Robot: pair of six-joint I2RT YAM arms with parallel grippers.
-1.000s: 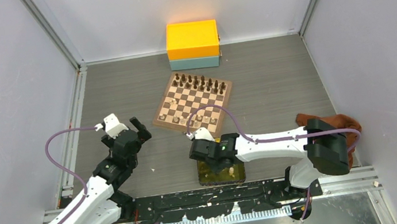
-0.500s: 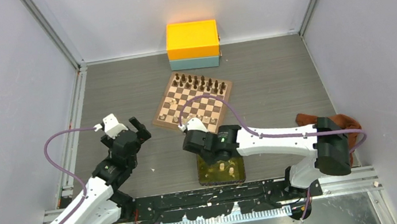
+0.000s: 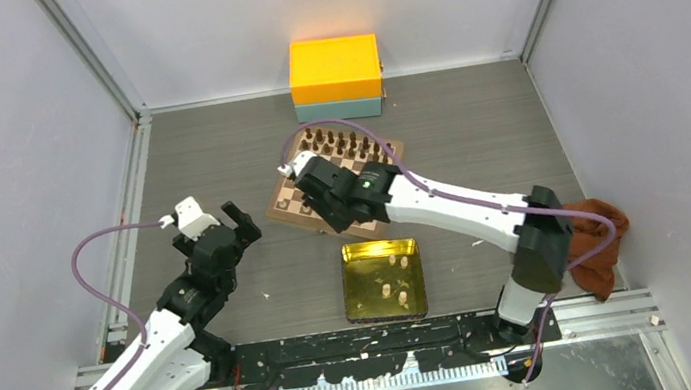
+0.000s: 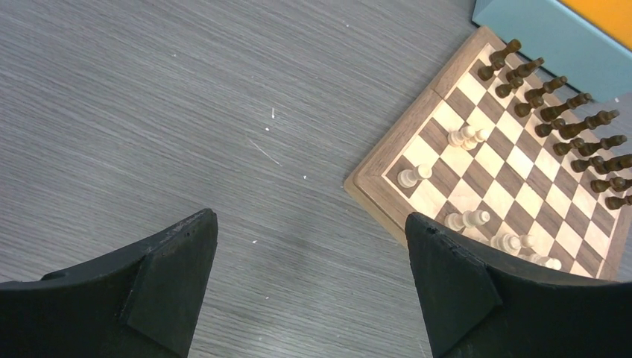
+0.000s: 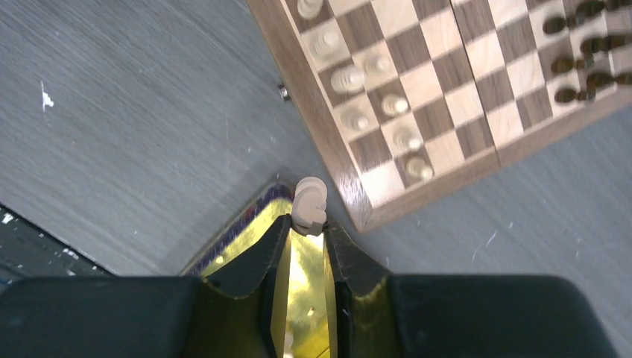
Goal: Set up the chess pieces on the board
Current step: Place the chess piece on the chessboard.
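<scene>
The right jaws are clenched on one small cream chess piece (image 5: 309,205). They pinch its upper part, and its round base pokes out past the tips. In the right wrist view the piece hangs in the air close to a corner of the board (image 5: 447,74), with the gold tray (image 5: 304,283) shining behind it. The left jaws are wide apart and hold nothing.

The board lies tilted in the middle of the bench (image 3: 213,142). More cream pieces (image 4: 468,218) stand on its near rows, some close together, right where the right arm (image 3: 455,211) reaches. The dark pieces (image 3: 345,142) stand in rows along the far side. The gold tray sits on the bench just in front of the board, not touching it. A few loose cream pieces (image 3: 392,261) lie in it. At the back, an orange box (image 3: 335,68) sits on top of a teal box (image 3: 338,110), just behind the board. A brown cloth (image 3: 594,233) lies bunched up at the right side, partly behind the right arm's elbow.

The right arm goes up from its base at the near right and bends at the elbow. Then it stretches long to the left, across the near part of the board, and hides some squares. The left arm (image 3: 168,329) comes up from the near left corner, bent. Its black fingers (image 4: 171,276) point forward over bare bench, to the left of the board and apart from it.
</scene>
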